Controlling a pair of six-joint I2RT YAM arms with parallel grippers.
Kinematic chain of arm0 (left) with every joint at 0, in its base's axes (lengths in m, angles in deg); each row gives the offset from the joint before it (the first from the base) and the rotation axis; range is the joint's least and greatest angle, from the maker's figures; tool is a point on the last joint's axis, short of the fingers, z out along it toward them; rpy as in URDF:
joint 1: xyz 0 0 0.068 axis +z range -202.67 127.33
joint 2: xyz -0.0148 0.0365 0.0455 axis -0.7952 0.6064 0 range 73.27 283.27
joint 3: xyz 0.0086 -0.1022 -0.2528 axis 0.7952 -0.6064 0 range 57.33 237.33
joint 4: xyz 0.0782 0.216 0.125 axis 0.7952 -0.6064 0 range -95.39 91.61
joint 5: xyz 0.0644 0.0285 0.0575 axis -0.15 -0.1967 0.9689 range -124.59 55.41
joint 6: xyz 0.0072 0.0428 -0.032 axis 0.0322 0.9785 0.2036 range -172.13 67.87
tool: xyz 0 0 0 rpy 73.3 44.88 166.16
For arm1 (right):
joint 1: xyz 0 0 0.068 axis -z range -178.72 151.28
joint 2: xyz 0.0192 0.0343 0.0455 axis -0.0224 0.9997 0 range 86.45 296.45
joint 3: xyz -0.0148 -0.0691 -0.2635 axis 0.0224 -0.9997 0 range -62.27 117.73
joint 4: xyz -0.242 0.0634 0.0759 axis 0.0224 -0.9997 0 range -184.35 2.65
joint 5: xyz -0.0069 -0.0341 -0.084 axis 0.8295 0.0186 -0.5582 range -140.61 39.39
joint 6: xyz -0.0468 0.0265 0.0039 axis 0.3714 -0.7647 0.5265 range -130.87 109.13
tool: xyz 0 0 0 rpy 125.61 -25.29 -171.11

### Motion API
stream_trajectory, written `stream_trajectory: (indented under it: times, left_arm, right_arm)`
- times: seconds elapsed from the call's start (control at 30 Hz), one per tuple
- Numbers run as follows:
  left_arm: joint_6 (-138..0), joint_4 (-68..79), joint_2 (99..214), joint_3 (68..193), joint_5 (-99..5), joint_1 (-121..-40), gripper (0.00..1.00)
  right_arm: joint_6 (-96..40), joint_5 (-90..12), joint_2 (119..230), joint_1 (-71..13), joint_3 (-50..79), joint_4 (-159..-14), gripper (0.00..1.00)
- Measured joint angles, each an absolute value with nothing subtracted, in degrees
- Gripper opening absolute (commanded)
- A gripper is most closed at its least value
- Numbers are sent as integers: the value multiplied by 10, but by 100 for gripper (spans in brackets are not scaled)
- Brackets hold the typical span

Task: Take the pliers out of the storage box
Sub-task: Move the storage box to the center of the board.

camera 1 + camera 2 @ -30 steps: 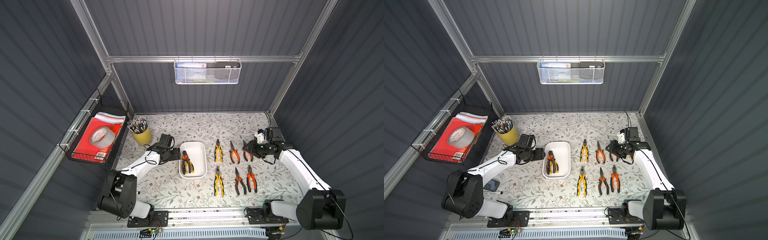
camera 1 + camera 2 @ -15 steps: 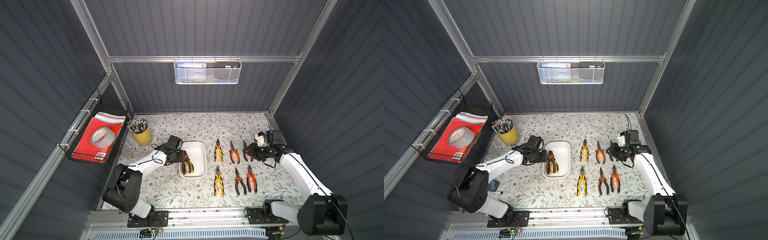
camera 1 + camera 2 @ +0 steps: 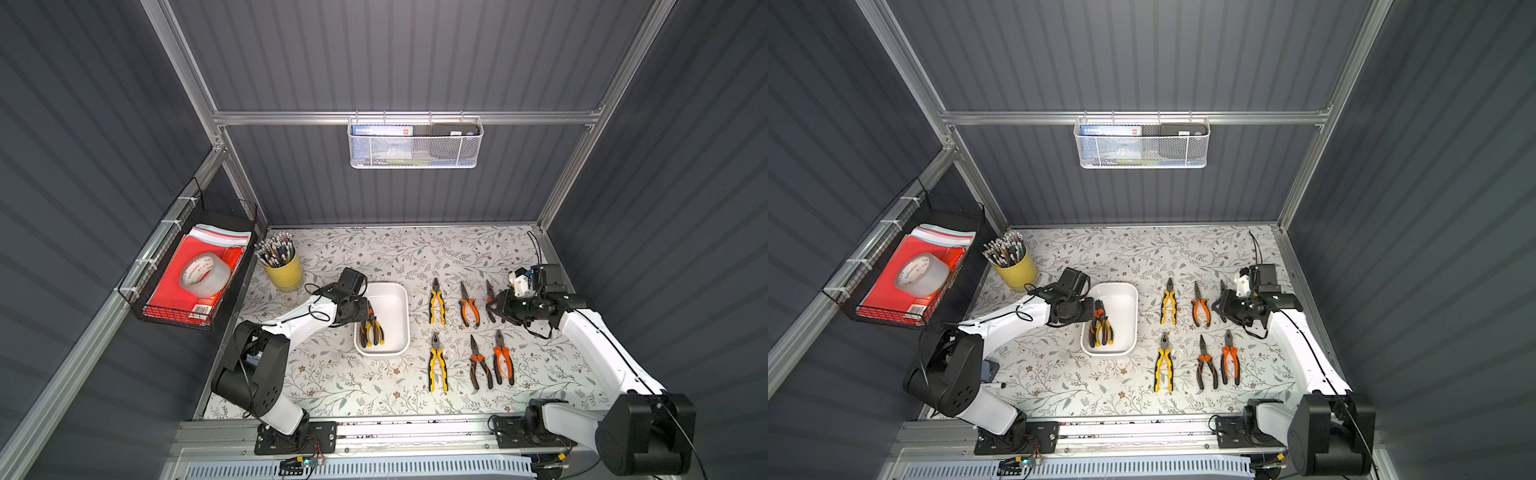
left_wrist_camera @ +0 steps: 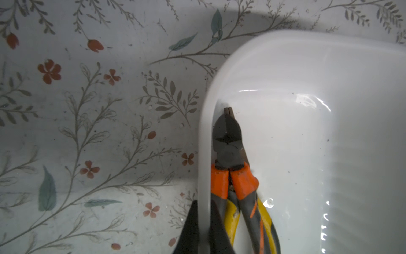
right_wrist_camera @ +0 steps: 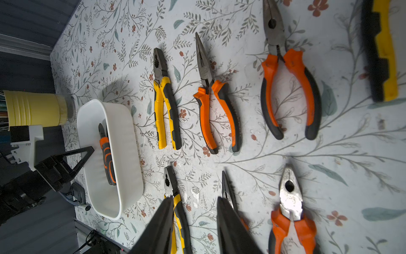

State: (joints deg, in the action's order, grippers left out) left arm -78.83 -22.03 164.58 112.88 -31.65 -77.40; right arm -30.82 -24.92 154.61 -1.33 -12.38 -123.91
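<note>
Two pliers [image 3: 371,329], orange-and-black diagonal cutters [image 4: 228,140] stacked on a yellow-and-black pair [image 4: 231,216], are lying in the storage box [image 3: 397,301] against its left wall, long axes running along the box, noses toward the back panel [image 3: 395,195]. The left gripper [image 4: 203,211] is being held shut across that wall, one finger [image 4: 190,224] outside, one inside just beside the handles, so the box, not a tool, is judged gripped. The right gripper [image 5: 194,211], partly open and empty, is hovering over seven laid-out pliers [image 3: 469,307], well apart; the left arm [image 3: 299,322] is nearer.

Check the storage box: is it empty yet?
Not empty. Two pliers, orange-handled atop yellow-handled, lie inside the storage box against its wall.
</note>
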Motion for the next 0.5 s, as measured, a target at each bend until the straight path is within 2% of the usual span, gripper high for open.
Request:
stream_trajectory:
  times: [0.27, 0.5]
  left_arm:
    - [-770, -245, 1665, 1159, -263, -772, 5]
    - [-757, -247, 1666, 1159, -251, -736, 2]
  right_arm:
    - [-308, -243, 1544, -25, -124, -1243, 38]
    - [-309, -240, 1544, -25, -128, -1243, 38]
